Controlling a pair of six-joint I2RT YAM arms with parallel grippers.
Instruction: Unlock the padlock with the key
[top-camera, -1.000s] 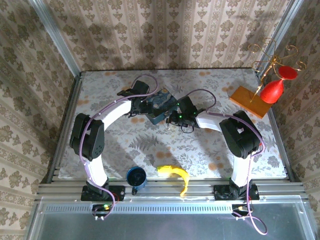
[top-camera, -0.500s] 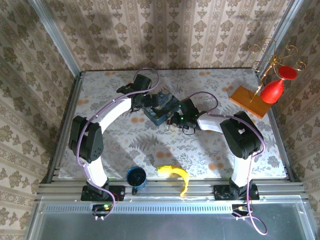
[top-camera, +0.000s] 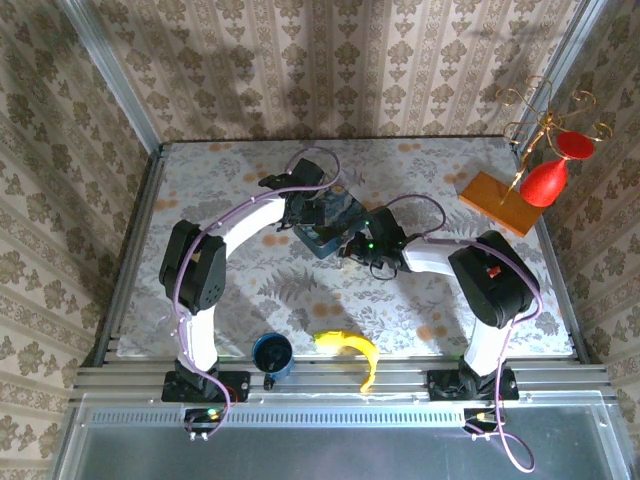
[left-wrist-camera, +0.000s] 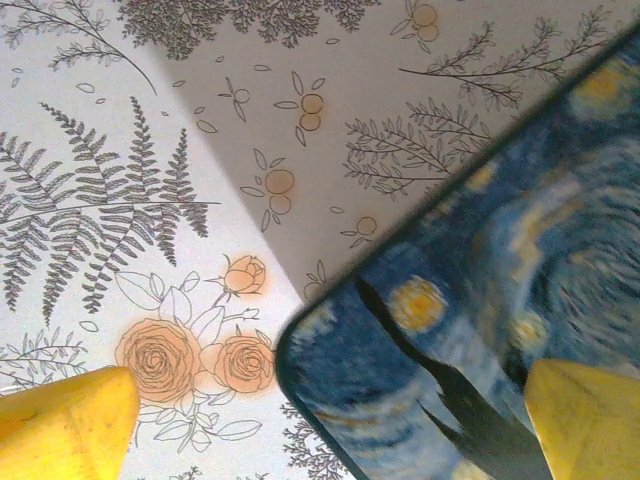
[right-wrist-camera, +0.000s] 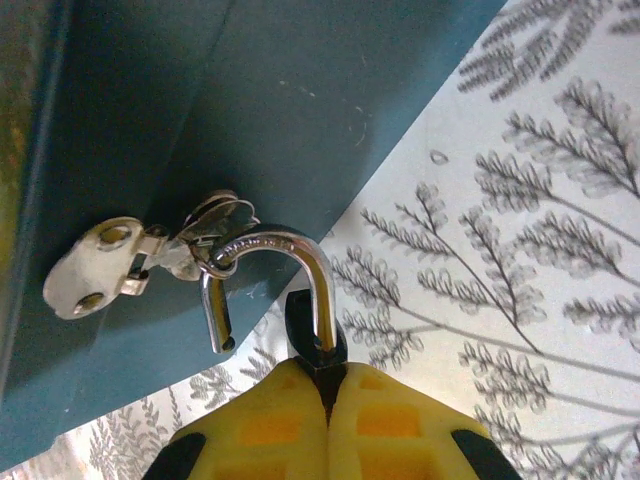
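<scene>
The padlock (right-wrist-camera: 311, 335) is being pinched between the tips of the closed right claw (right-wrist-camera: 327, 377). The left claw (left-wrist-camera: 328, 420) is being held spread wide and empty.

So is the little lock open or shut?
Open. The padlock has one shackle end out of its black body, which the right gripper pinches; the shackle hooks through the latch of the blue tin.

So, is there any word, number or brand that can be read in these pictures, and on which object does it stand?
No text can be read for certain.
The padlock, on its shackle: faint engraved marks, too small to read.
The blue night-sky tin: a painted picture, no words seen.
The blue mug and the banana: no label seen.
</scene>
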